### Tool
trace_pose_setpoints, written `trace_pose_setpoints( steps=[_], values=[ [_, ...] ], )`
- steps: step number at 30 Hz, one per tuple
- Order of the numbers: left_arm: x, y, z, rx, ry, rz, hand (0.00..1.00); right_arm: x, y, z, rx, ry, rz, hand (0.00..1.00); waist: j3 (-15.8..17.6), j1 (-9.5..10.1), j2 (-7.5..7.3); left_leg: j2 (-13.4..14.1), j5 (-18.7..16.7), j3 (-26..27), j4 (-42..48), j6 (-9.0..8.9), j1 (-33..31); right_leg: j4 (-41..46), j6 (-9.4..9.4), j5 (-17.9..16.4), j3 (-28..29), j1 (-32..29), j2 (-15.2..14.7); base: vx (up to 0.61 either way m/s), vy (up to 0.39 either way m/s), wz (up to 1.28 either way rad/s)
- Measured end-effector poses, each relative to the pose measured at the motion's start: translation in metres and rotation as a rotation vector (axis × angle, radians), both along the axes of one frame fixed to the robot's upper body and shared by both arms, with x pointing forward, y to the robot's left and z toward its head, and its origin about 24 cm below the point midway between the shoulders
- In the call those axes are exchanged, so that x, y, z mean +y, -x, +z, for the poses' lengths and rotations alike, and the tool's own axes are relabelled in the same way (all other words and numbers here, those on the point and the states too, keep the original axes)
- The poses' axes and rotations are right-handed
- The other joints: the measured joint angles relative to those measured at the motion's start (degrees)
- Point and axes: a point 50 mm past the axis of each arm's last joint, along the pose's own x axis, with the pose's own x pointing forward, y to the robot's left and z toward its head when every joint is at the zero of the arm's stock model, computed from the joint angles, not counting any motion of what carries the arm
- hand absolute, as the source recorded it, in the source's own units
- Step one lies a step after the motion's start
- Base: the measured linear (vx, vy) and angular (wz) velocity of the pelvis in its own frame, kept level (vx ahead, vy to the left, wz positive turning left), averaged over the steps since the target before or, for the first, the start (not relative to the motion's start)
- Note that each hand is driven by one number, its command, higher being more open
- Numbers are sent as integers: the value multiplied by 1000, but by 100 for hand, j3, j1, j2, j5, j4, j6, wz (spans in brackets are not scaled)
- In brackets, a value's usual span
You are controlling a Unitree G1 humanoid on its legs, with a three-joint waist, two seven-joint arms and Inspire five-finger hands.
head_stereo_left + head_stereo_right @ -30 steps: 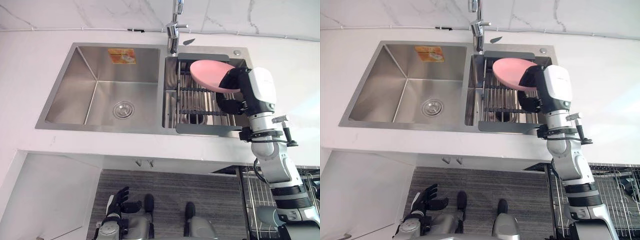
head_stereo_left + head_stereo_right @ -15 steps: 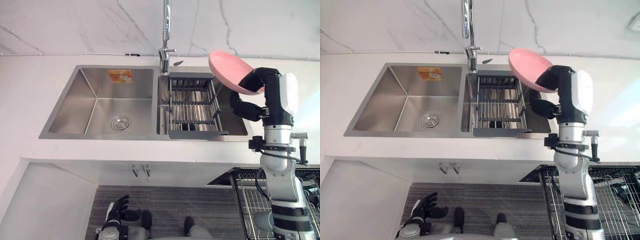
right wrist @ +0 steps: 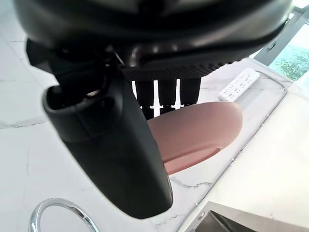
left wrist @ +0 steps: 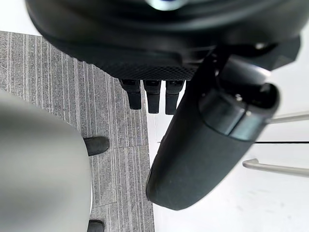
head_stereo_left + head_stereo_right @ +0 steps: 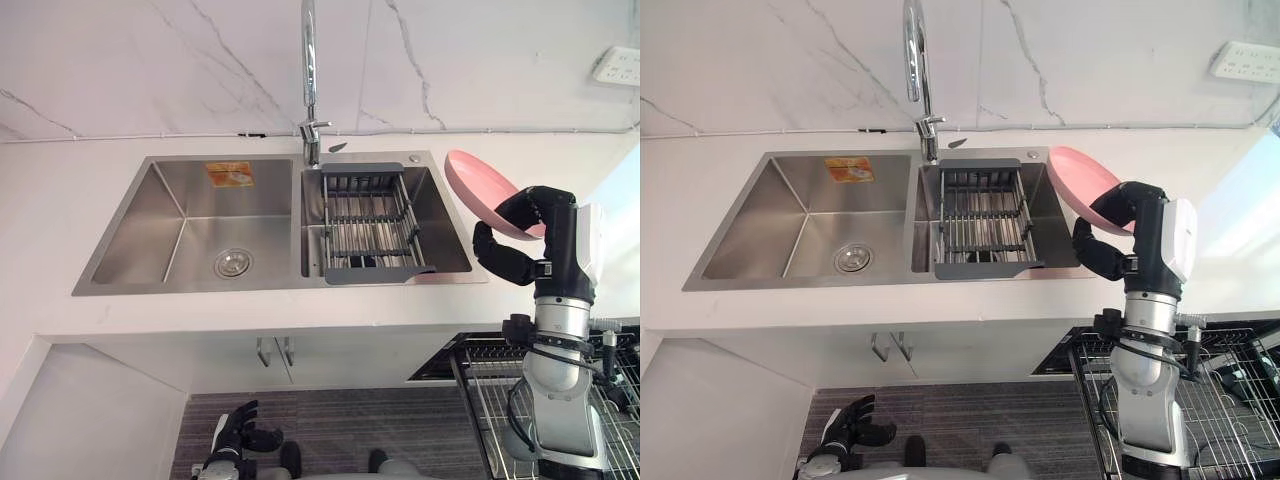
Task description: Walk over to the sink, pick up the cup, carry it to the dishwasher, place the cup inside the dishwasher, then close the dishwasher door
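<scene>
A pink shallow dish (image 5: pixel 476 184), not a cup, is tilted above the counter just right of the sink (image 5: pixel 150 285). My right hand (image 5: pixel 528 206) is shut on its rim, fingers over the far edge and thumb below. In the right wrist view the dish (image 3: pixel 199 131) shows past the fingers (image 3: pixel 166 95) and the thumb (image 3: pixel 116 145). My left hand (image 5: pixel 238 432) hangs low near the floor, open, its fingers (image 4: pixel 152 96) straight in the left wrist view.
A dark drain rack (image 5: pixel 368 225) sits in the sink's right basin under the tall faucet (image 5: pixel 308 70). The dishwasher's pulled-out wire basket (image 5: pixel 497 392) is at the lower right, below the counter edge. A wall socket (image 5: pixel 620 65) is at the upper right.
The camera has drawn back from the sink. My right hand has carried the pink dish from over the drain rack to the right, past the sink's right edge.
</scene>
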Motion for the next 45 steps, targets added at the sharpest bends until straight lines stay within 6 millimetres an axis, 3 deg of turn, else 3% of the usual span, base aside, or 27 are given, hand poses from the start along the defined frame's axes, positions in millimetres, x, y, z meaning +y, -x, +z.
trace_pose_setpoints(
  steps=[6, 10, 15, 17, 18, 19, 20, 21, 23, 24, 25, 27, 30, 36, 45],
  values=[
    [-3, -7, 2, -17, 7, -5, 90, -6, 6, 5, -26, 8, -37, 30, 117, 0, 132, 50, -477, -131, 1088, -85, -660, 463, -83, -162, 12, -398, 21, -56, -10, 6],
    [-5, -7, 1, -16, 10, -1, 90, -5, 5, 4, -26, 8, -33, 30, 153, -36, 188, 65, -548, 5, 1110, -113, -687, 607, -111, -243, 332, -646, 64, -38, 1, -41],
    [-4, -8, 2, -20, 10, 5, 90, -5, 5, 4, -21, 11, -34, 30, 212, -88, 175, 111, -661, 462, 1176, -31, -726, 431, -67, 120, 1145, -994, 246, 9, 30, -90],
    [0, -10, 3, -32, 4, 26, 90, -4, 2, 3, -17, 21, -39, 30, 323, -116, 125, 200, -958, 872, 1555, 13, -806, 370, -89, 228, 1618, -1176, 334, -2, 38, -136],
    [0, -13, 4, -40, 2, 35, 90, -6, 2, 1, -10, 15, -58, 30, 420, -145, 131, 318, -1010, 1052, 1753, 58, -837, 371, -570, 143, 1332, -1199, 273, -29, 51, -102],
    [1, -14, 4, -45, 3, 42, 90, -7, 2, -1, -1, 14, -68, 30, 462, -144, 159, 395, -1023, 1157, 1802, 81, -833, 381, -838, 69, 1020, -1190, 216, -32, 40, -87],
    [2, -15, 5, -49, -2, 52, 90, -8, 1, -5, 16, 12, -76, 30, 495, -117, 170, 520, -1055, 1325, 1847, 93, -822, 600, -868, -85, 625, -1252, 128, -33, 38, -78],
    [4, -15, 5, -50, -8, 67, 90, -7, 0, -9, 38, 15, -78, 30, 517, -114, 135, 605, -1135, 1481, 1926, 69, -815, 1419, -783, -217, 222, -1469, -62, -8, 22, -71],
    [8, -14, 5, -48, -19, 74, 90, -4, -2, -12, 49, 18, -72, 30, 499, -115, 67, 650, -1393, 1607, 2130, -6, -805, 2031, -738, -447, -208, -1377, -265, 5, -35, -50],
    [10, -16, 6, -57, -25, 77, 90, -1, -3, -12, 51, 28, -63, 30, 497, -77, -19, 650, -1571, 1712, 2376, -85, -832, 1637, -331, -667, -258, -1191, -288, 1, -80, -58],
    [9, -17, 6, -54, -23, 83, 90, 0, -6, -14, 58, 38, -59, 30, 503, -43, 65, 747, -1644, 1743, 2487, -117, -850, 1358, -145, -535, -180, -1100, -160, 23, -102, -67],
    [4, -12, 4, -43, -9, 93, 90, -3, -6, -24, 109, 40, -73, 30, 422, 15, 195, 859, -1644, 1690, 2345, -135, -744, 777, -135, -179, 8, -903, 120, 52, -66, -69],
    [1, -11, 3, -39, -7, 92, 90, -6, -1, -31, 141, 35, -92, 30, 414, -1, 201, 879, -1582, 1706, 2116, -224, -561, 332, -144, 104, 269, -726, 284, 111, -49, -59],
    [-1, -4, 0, -12, -8, 83, 90, -18, 18, -47, 224, 18, -164, 30, 356, -121, 239, 725, -1475, 1573, 1783, -267, -146, -84, -68, 169, 262, -240, 221, 89, 17, -2],
    [-6, 0, -2, 6, 0, 63, 90, -24, 21, -61, 282, -9, -182, 30, 211, -126, 330, 563, -1303, 1500, 1472, -243, -21, -222, -14, 218, 164, -135, 111, -11, 9, 6]
  ],
)
